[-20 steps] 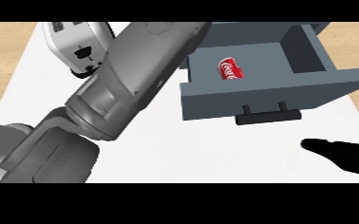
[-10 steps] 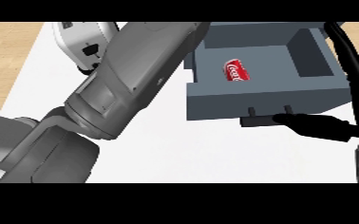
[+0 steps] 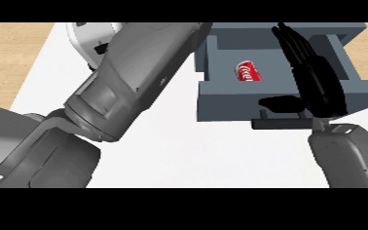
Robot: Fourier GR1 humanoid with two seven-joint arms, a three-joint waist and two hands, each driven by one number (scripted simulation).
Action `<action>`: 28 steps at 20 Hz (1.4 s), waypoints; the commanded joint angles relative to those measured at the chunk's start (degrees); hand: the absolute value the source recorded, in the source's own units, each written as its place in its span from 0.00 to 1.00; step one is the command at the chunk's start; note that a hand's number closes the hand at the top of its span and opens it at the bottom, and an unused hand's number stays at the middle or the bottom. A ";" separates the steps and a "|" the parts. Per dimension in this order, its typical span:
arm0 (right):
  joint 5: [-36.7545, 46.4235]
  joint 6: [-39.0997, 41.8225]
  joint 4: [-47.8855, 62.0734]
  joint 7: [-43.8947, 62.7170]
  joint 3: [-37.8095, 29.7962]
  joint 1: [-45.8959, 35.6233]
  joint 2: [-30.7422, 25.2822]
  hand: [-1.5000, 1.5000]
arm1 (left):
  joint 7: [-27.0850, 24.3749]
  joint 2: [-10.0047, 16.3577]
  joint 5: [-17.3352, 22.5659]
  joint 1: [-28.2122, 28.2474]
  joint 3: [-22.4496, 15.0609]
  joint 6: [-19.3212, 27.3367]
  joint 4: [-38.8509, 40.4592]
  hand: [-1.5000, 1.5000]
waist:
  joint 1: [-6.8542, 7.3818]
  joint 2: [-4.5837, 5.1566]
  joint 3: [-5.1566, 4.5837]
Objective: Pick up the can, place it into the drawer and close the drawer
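The left forearm slants across the white counter to the left of the drawer, its hand out of sight, so I cannot tell that hand's state; the grey drawer stands open, with a dark handle on its front wall; the right hand lies over the drawer's right side, fingers straight and close together, thumb stretched leftward above the front wall, gripping nothing; the red can lies on its side inside the drawer, apart from the hand.
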 commanded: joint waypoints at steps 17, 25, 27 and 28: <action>14.82 -28.01 49.36 -5.96 -5.57 -26.04 6.72 0.00 | 4.44 8.78 -3.14 8.54 -0.27 -4.97 -8.36 0.00 | 4.19 -0.52 -0.04; 16.07 -34.75 62.96 -7.59 -8.99 -36.23 5.79 0.00 | 7.84 10.72 -4.27 11.96 -1.41 -4.53 -15.11 0.00 | 5.54 -0.42 -0.03; 16.48 -35.97 64.96 -7.07 -9.37 -38.60 6.39 0.00 | 8.70 13.38 -3.84 13.13 -0.86 -6.53 -16.59 0.00 | 5.95 -0.30 -0.04; 15.63 -34.38 65.97 -8.13 -10.26 -40.04 4.66 0.00 | 8.85 13.82 -3.72 13.87 -0.95 -7.29 -17.62 0.00 | 6.53 -0.21 -0.04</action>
